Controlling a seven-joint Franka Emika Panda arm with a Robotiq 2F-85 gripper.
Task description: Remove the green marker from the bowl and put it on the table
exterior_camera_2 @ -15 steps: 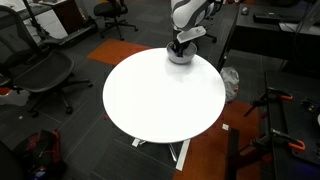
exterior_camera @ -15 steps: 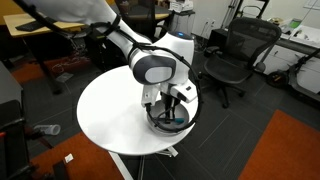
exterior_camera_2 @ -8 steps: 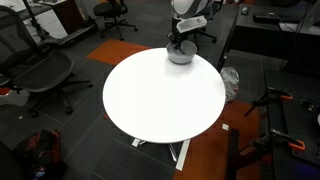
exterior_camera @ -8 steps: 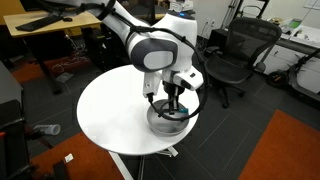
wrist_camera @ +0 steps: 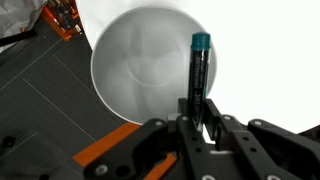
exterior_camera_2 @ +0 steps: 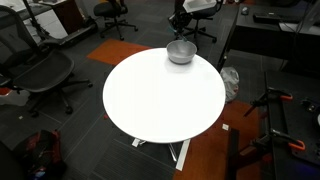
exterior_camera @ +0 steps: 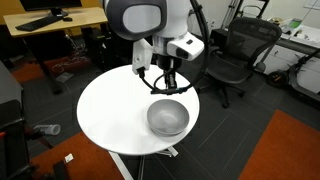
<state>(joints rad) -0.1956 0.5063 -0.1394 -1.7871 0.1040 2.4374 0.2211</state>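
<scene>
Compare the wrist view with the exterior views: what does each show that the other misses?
Only the wrist view clearly shows the green marker clamped in the gripper, teal end pointing away. Only an exterior view shows the whole round table, an office chair behind it, and the gripper hanging clear above the bowl; the marker is too small to make out clearly there. Both show gripper, bare bowl and white tabletop.
</scene>
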